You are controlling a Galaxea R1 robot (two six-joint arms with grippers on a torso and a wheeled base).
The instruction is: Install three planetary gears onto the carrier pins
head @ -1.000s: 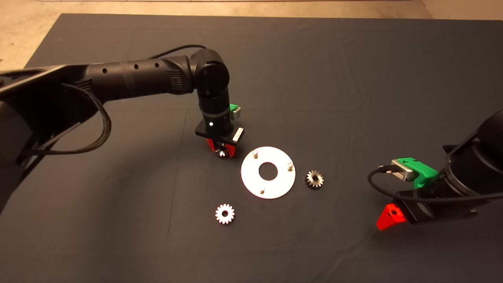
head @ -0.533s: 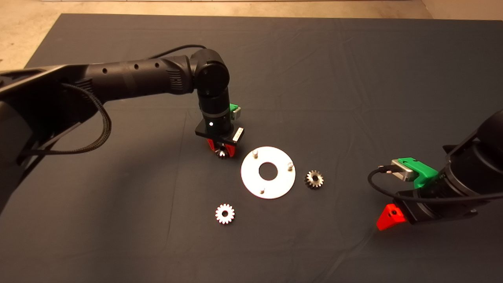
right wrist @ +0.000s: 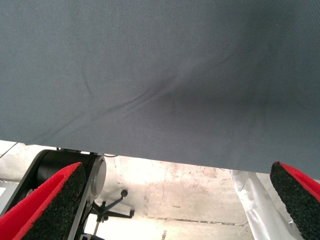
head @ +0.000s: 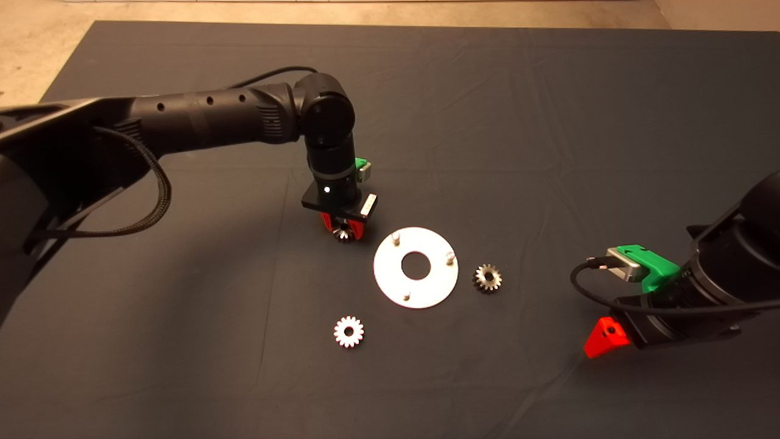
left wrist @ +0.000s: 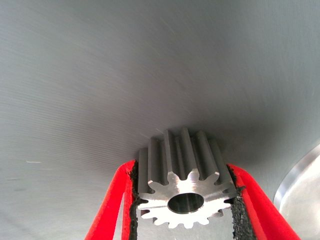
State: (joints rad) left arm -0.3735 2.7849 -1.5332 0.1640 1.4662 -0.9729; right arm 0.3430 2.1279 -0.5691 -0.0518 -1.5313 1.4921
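Left gripper [left wrist: 184, 207] clamped on 1 gear [left wrist: 184, 192], pads [left wrist: 134, 210] pressed against its teeth on both sides, centre hole facing my wrist camera; from above the gripper sits just beside the disc [head: 416, 286], off its far-left rim. 3 pins stand bare on the disc; nearest one [head: 396, 235] close to my load. 2 other gears lie flat on the mat [head: 548, 122]: 1 [head: 349, 332] near the disc's front-left, 1 [head: 487, 278] just beside its right rim. Right gripper [right wrist: 175, 200] parked at the lower right, fingers wide apart. Risks, as I judge them: grip is on tooth tips only, so the gear may twist or slip. If hole and pin are misaligned on descent, the gear lands on the pin top, tilts, jams or drops. The disc looks unfixed, so a sideways nudge could shove it.
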